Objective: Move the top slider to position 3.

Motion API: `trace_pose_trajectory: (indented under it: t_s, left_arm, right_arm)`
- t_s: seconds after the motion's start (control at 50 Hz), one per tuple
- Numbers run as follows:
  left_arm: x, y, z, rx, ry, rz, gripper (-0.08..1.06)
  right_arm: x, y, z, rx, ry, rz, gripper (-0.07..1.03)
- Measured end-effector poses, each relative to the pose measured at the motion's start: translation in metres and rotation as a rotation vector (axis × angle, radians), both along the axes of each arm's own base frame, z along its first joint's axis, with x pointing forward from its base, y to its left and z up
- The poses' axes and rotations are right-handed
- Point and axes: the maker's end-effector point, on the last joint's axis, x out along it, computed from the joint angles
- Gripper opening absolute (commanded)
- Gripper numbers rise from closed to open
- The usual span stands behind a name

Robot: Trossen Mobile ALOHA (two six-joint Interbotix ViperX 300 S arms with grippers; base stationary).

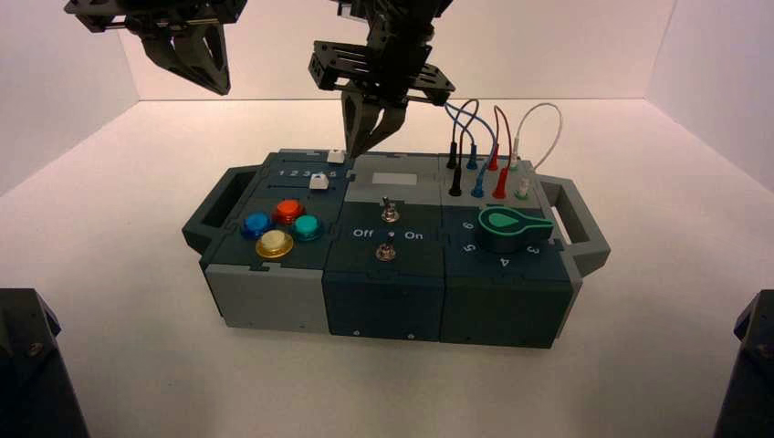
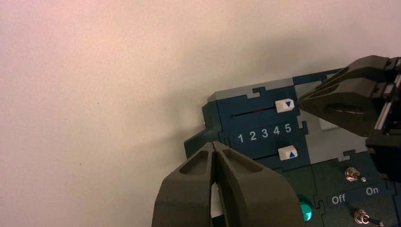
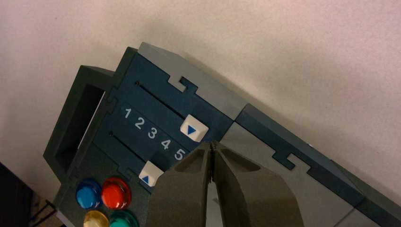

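Top slider (image 3: 194,129), a small, light, hard white knob in its groove by the box's rear rim, sits at 5. My right gripper (image 3: 211,147), clenched, hovers just beside it; I judge a sideways nudge toward position 3 (image 3: 152,133) suits better than a pinch. My left gripper (image 2: 215,147), clenched too, waits off the box's left end.

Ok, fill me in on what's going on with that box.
The right gripper, shut, hangs over the rear of the box, close to the top slider. That slider sits at 5, so it is not yet at position 3. The left gripper, also shut, is raised off to the left, touching nothing.
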Motion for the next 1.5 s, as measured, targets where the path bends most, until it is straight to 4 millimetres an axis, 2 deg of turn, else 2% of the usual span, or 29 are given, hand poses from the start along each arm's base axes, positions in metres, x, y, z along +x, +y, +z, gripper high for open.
trace_pose_trajectory:
  t_s: [0.5,0.92,1.5]
  left_arm:
    - [-0.001,0.0,-0.001,0.002,0.004,-0.001,-0.03]
    - [-0.001,0.0,-0.001,0.0,0.003,0.001,-0.03]
    - [-0.002,0.001,-0.003,0.002,0.008,0.001,-0.03]
  right_arm:
    - [0.007,0.007,-0.001,0.008,0.005,-0.005,-0.02]
    - [0.002,0.023,-0.003,0.013,0.014,0.025,-0.02]
    - [0.005,0.028,-0.002,0.015,0.02,0.028,-0.02]
